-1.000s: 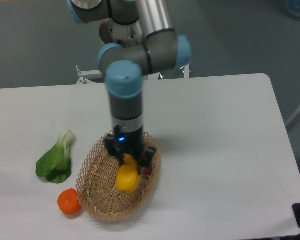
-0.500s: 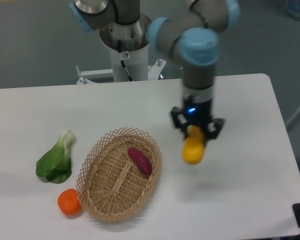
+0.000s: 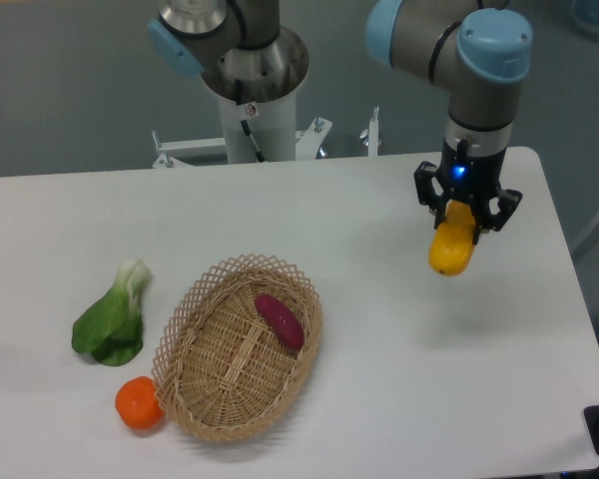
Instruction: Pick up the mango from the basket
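The black two-finger end effector [image 3: 466, 212] grips the smooth yellow-orange mango [image 3: 452, 246], hanging above the white desk [image 3: 399, 379], at two o'clock from the tan woven wicker basket [image 3: 220, 384].

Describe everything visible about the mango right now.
The mango is a smooth, elongated yellow-orange fruit with a glossy, unmarked skin. It hangs upright in the air, long axis near vertical, its upper end clamped in the pincer while the lower end sticks out below the black fingers. It is held over the bare right part of the white table, well away from the basket, and casts a faint shadow on the tabletop. Nothing but the pincer touches it.
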